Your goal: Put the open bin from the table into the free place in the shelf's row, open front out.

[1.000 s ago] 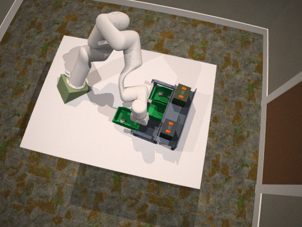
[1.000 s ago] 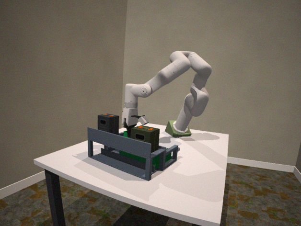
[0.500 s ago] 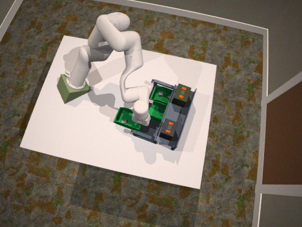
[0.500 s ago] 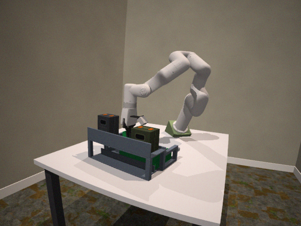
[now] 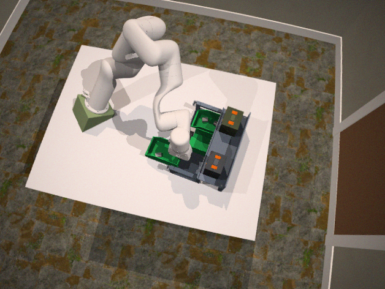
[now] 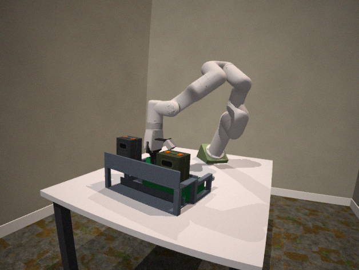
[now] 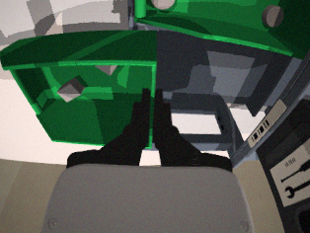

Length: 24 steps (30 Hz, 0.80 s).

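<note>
Hand (image 5: 183,161) (image 6: 152,162) (image 7: 151,100) clamped on rear wall of green bin (image 5: 159,149) (image 7: 74,116). Bin outside shelf (image 5: 186,174) (image 6: 142,171) (image 7: 224,116), near front, parts inside. Left: insertion over lip, level set-down, release. Neighbouring bins (image 5: 200,141) (image 7: 222,25) already in row.

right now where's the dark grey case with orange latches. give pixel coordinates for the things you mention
In the top view, the dark grey case (image 5: 214,163) (image 6: 129,148) sits on the rack's upper board (image 5: 224,143), right of the gripper, nearer the picture's bottom than the olive case (image 5: 231,120) (image 6: 173,163).

On the table (image 5: 124,174) (image 6: 232,232), the shelf (image 5: 184,174) (image 6: 142,169) stands in the top view to the right of the arm's base (image 5: 81,116) (image 6: 203,152). Two boxes (image 5: 232,120) (image 5: 214,163) (image 6: 174,165) (image 6: 128,147) sit apart on its upper board. Two bins (image 5: 206,119) (image 5: 200,141) lie side by side within its lower level.
</note>
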Tool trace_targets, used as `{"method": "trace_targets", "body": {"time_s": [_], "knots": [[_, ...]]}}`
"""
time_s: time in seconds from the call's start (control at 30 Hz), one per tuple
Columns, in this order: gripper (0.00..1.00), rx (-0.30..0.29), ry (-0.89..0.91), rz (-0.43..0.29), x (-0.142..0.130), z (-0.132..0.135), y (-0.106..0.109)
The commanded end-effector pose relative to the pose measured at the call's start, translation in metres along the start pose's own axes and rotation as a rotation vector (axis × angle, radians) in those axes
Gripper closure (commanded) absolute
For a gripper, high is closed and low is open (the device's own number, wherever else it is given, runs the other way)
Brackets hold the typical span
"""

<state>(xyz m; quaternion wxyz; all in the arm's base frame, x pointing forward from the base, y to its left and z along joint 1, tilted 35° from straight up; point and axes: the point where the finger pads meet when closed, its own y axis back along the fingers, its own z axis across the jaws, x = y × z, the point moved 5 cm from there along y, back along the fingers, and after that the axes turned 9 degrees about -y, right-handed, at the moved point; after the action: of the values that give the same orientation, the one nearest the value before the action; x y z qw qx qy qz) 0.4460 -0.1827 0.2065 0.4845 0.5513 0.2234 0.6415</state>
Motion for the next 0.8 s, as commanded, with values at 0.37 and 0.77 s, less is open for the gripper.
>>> {"method": "trace_targets", "body": {"time_s": [0.37, 0.77], "knots": [[0.67, -0.004, 0.000, -0.003, -0.0009, 0.0011, 0.0015], [0.67, -0.004, 0.000, -0.003, -0.0009, 0.0011, 0.0015]]}}
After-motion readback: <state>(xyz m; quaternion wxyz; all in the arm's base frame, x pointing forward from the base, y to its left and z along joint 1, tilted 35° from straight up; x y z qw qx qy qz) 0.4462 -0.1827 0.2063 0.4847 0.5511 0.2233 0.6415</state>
